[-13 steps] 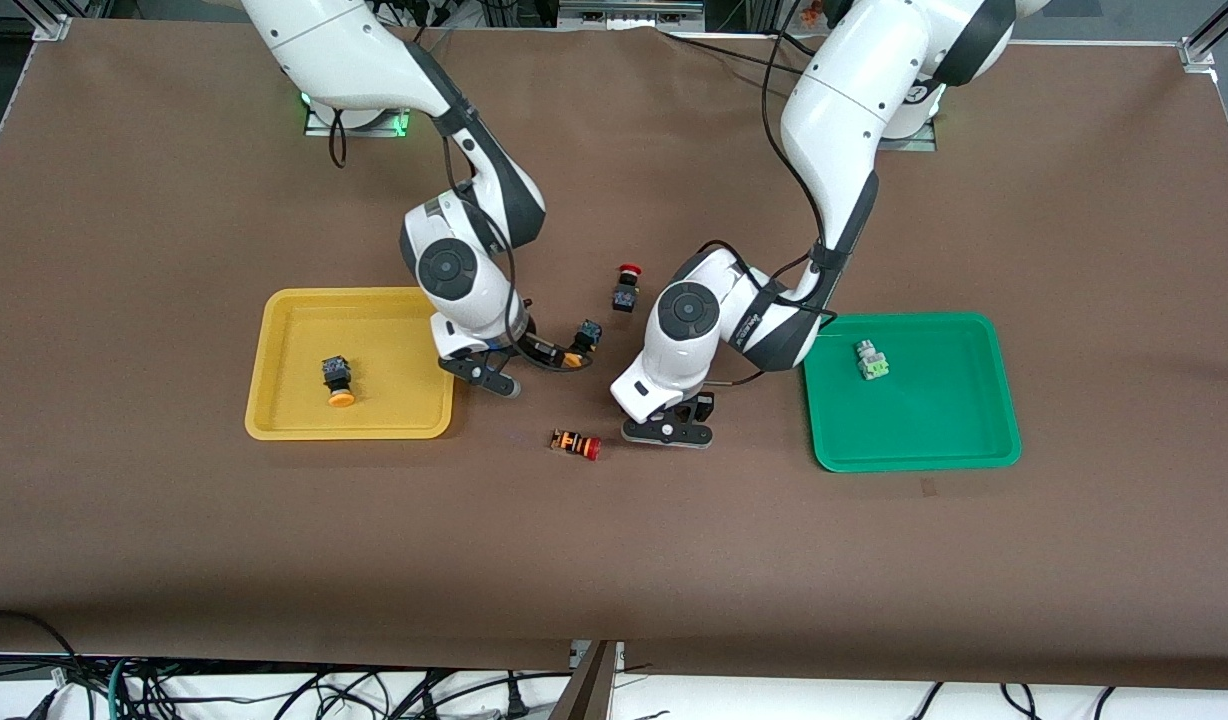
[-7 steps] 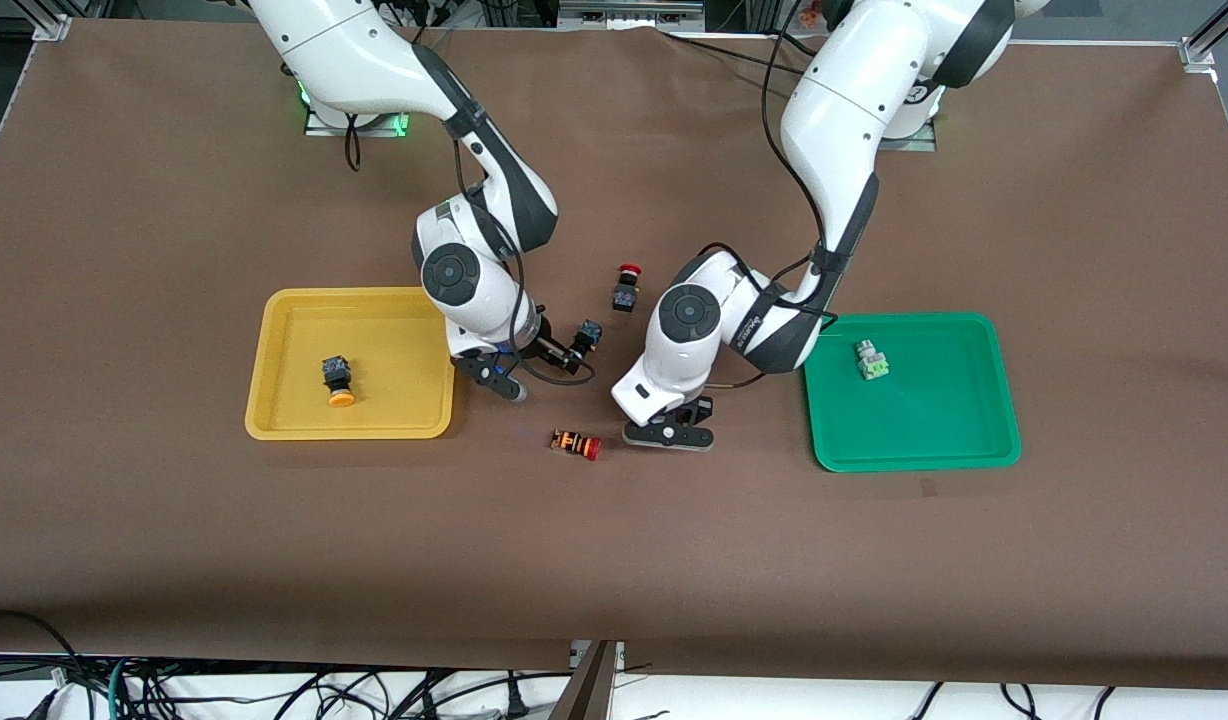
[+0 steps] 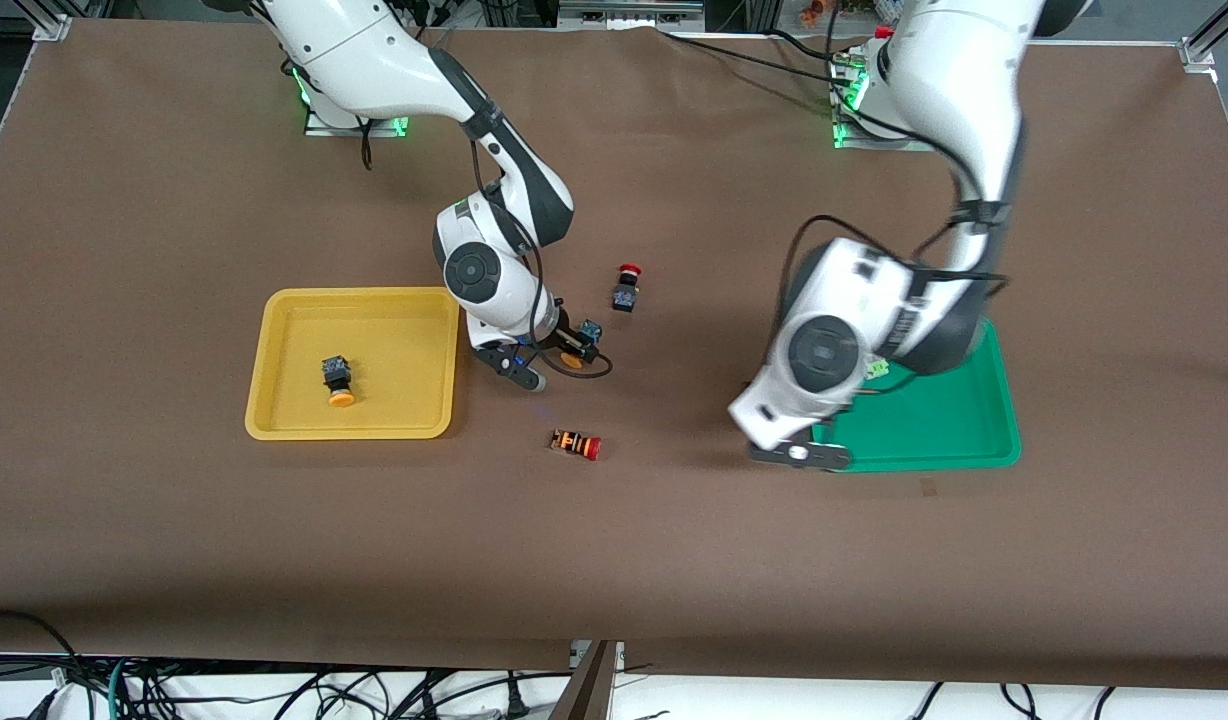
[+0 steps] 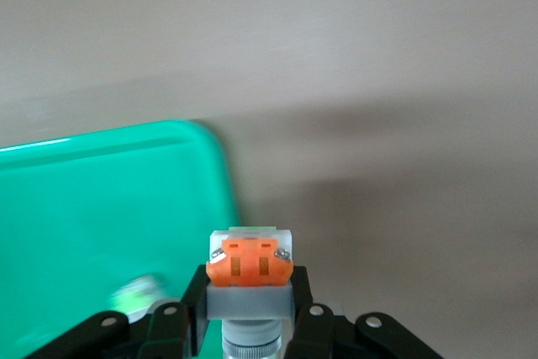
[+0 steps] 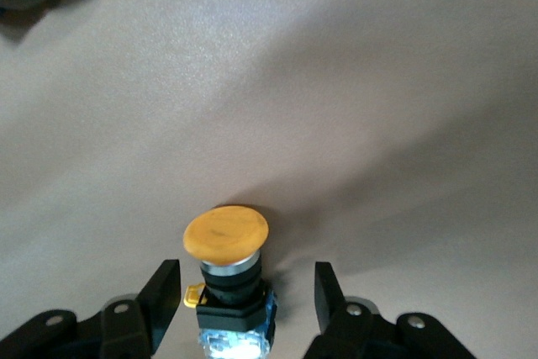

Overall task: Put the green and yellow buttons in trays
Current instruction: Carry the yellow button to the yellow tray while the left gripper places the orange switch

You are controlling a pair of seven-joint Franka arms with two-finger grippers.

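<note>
Front view showed the brown counter (image 3: 174,560), with the orange-striped red-capped button (image 3: 576,444) nearest the front edge, lying near the middle. The left tool (image 3: 802,454) hung over the green tray's (image 3: 959,425) corner rim, clamped on the white orange-faced button (image 4: 250,264). A green-faced button (image 3: 879,370) lay in that tray, mostly hidden by the arm. Toward the right arm's end, the yellow tray (image 3: 274,420) held one yellow-capped button (image 3: 336,380). The right tool (image 3: 549,362) sat low beside that tray, its fingers (image 5: 165,290) spread apart on either side of the second yellow-capped button (image 5: 225,245), not touching it. Nearest the back edge stood a black red-capped button (image 3: 626,289).
</note>
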